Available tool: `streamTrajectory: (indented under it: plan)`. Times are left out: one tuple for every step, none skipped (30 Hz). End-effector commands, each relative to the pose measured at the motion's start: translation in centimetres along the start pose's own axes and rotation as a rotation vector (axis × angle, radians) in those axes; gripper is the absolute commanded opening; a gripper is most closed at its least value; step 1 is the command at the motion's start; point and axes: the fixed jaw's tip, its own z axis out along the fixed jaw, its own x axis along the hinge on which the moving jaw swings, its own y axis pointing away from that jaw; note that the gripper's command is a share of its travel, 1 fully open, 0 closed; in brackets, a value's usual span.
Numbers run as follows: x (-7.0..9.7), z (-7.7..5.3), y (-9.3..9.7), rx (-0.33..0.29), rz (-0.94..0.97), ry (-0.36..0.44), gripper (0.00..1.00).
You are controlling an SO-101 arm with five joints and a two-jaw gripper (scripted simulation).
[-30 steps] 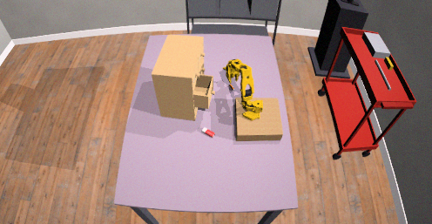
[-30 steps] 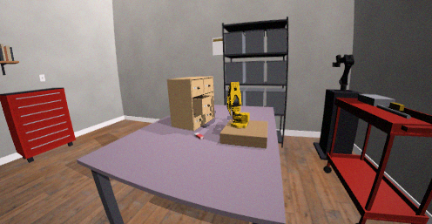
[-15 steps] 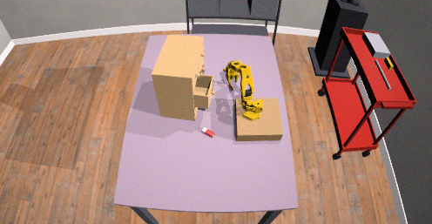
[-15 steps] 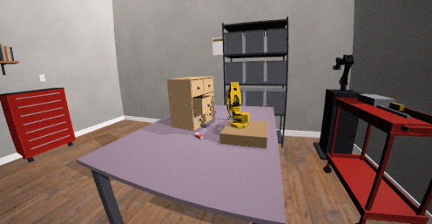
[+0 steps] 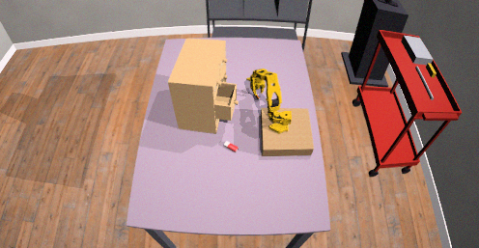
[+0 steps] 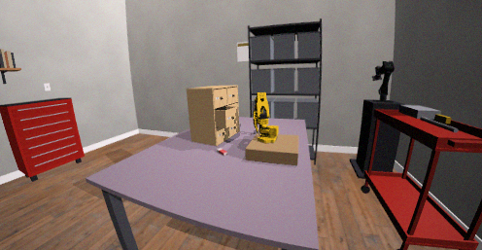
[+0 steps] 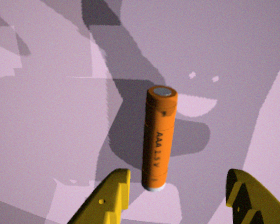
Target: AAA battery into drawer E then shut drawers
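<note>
The orange AAA battery (image 7: pixel 159 137) lies on the purple mat, seen from above in the wrist view. My gripper (image 7: pixel 177 177) hangs over it, its two yellow fingers spread apart; the battery's near end shows between the fingertips, touching neither finger. In the overhead view the gripper (image 5: pixel 254 87) points down to the right of the wooden chest (image 5: pixel 200 89). One drawer (image 5: pixel 225 100) on the chest's right face stands pulled out. I cannot read the drawer labels.
A small red and white object (image 5: pixel 231 146) lies on the mat in front of the chest. The arm stands on a flat wooden block (image 5: pixel 286 132). A red cart (image 5: pixel 410 98) and a dark shelf (image 5: pixel 260 2) stand off the table.
</note>
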Motion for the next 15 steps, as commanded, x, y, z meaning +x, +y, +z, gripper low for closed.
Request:
streamTrajectory:
  plan:
    - [0.1, 0.4, -0.1, -0.002, 0.005, 0.008, 0.19]
    - [0.1, 0.4, -0.1, -0.002, 0.005, 0.008, 0.19]
    - [0.1, 0.4, -0.1, -0.002, 0.005, 0.008, 0.19]
    - [0.1, 0.4, -0.1, -0.002, 0.005, 0.008, 0.19]
    - [0.1, 0.4, -0.1, -0.002, 0.005, 0.008, 0.19]
    - [0.1, 0.4, -0.1, -0.002, 0.005, 0.008, 0.19]
    - [0.1, 0.4, -0.1, -0.002, 0.005, 0.008, 0.19]
    - [0.1, 0.7, -0.1, -0.002, 0.005, 0.008, 0.19]
    - [0.1, 1.1, 0.0, -0.002, 0.005, 0.008, 0.19]
    - [0.1, 1.4, 0.0, -0.002, 0.005, 0.008, 0.19]
    - [0.1, 1.7, 0.0, -0.002, 0.005, 0.008, 0.19]
    - [0.1, 1.7, 0.0, -0.002, 0.005, 0.008, 0.19]
    - [0.1, 1.7, 0.0, -0.002, 0.005, 0.008, 0.19]
    - [0.1, 1.7, 0.0, -0.002, 0.005, 0.008, 0.19]
    - [0.1, 1.7, 0.0, -0.002, 0.005, 0.008, 0.19]
